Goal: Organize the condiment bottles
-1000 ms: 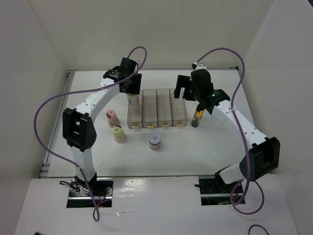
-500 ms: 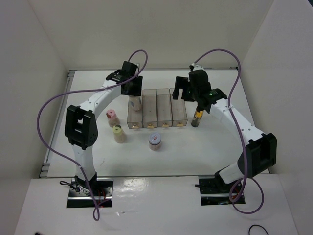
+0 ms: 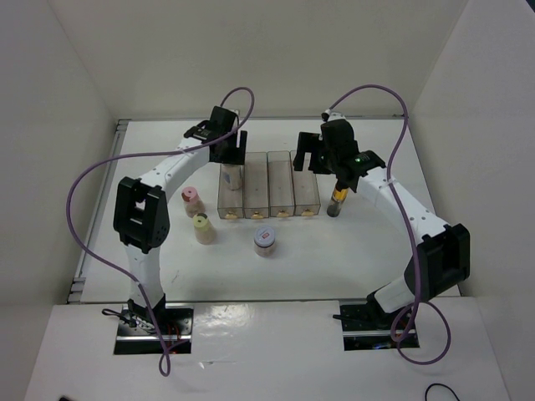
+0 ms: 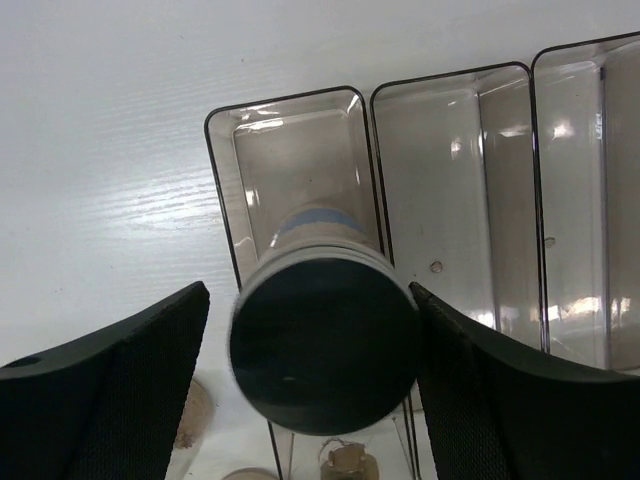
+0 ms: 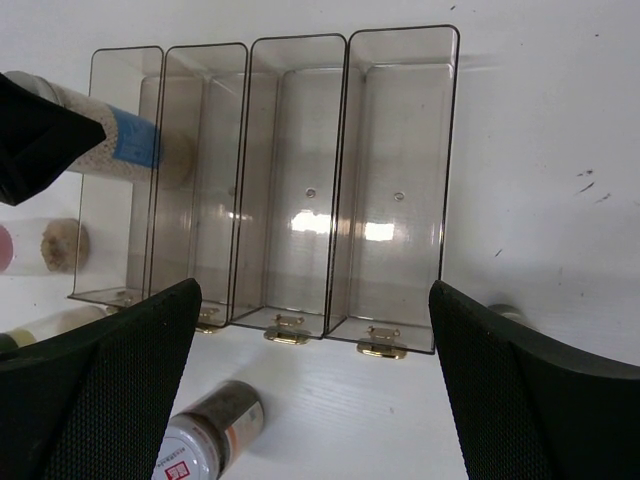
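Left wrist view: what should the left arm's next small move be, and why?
Probably open the left gripper wider to let go. The grey-capped bottle already sits in the organizer's leftmost compartment, yet the fingers flank its cap closely, a sliver of gap on one side only. Lifting before a clear release could drag it back out.

No word, brand or number can be read anywhere. The squat white-lidded jar [image 3: 265,239] carries a small red mark on its lid, too small to make out from above. In the right wrist view its white lid shows red print on top, blurred beyond reading. The slim dark bottle [image 3: 336,201] wears a yellow label with no legible lettering. The grey-capped bottle [image 4: 322,345] has a plain blue band around its body, without any writing that shows.
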